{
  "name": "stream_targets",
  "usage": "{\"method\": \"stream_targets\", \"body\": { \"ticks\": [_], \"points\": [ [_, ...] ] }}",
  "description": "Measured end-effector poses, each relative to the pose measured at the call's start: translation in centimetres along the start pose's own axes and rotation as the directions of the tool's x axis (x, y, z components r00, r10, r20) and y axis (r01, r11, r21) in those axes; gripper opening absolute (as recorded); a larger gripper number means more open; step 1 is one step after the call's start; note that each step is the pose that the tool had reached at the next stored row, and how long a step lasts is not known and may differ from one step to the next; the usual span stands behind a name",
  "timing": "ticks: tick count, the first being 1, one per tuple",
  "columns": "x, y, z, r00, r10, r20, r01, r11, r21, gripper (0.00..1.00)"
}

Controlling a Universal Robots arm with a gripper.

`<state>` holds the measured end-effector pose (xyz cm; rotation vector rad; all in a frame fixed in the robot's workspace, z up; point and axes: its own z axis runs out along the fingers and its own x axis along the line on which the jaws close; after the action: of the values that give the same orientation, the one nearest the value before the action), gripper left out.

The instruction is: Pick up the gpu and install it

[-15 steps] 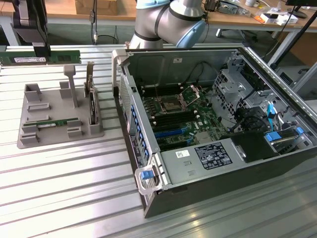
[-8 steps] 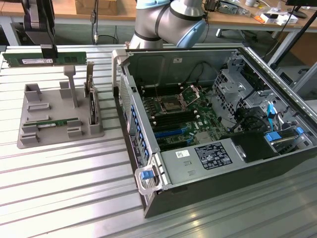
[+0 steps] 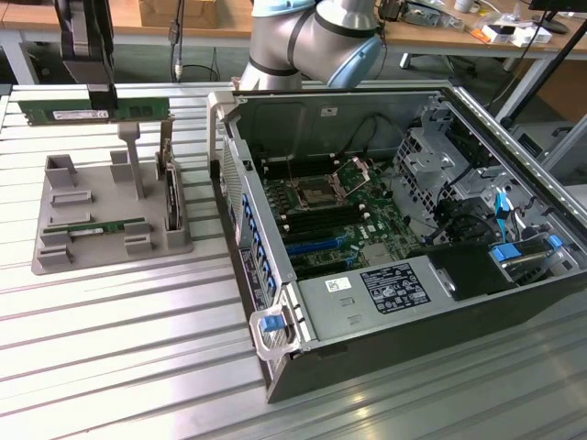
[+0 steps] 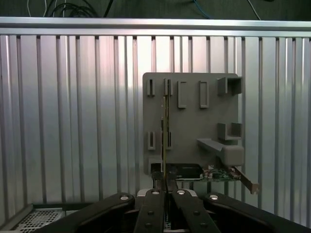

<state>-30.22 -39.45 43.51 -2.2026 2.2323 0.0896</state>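
Note:
The memory module (image 3: pixel 138 111) is a long green stick with a white label. It hangs level above the grey holder tray (image 3: pixel 110 240) at the exterior view's left. My gripper (image 3: pixel 97 94) is shut on its upper edge near the middle. In the wrist view the memory module (image 4: pixel 164 141) shows edge-on as a thin line running out from between my gripper's (image 4: pixel 167 188) fingers, over the grey holder tray (image 4: pixel 194 121). The open computer case (image 3: pixel 404 302) with its motherboard (image 3: pixel 339 220) lies to the exterior view's right of the tray.
A second green stick (image 3: pixel 105 226) lies in the tray, and a dark upright card (image 3: pixel 171 197) stands at its right side, also seen as the card (image 4: pixel 209 173) in the wrist view. The ribbed metal table (image 3: pixel 119 348) runs under everything. The case wall (image 3: pixel 229 174) rises beside the tray.

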Motion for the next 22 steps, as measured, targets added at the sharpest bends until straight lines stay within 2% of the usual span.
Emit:
{"method": "stream_targets", "body": {
  "ticks": [22],
  "points": [
    [0.0, -3.47, 0.31, 1.0, 0.0, -0.0003, 0.0, 1.0, 0.0, 0.12]
  ]
}}
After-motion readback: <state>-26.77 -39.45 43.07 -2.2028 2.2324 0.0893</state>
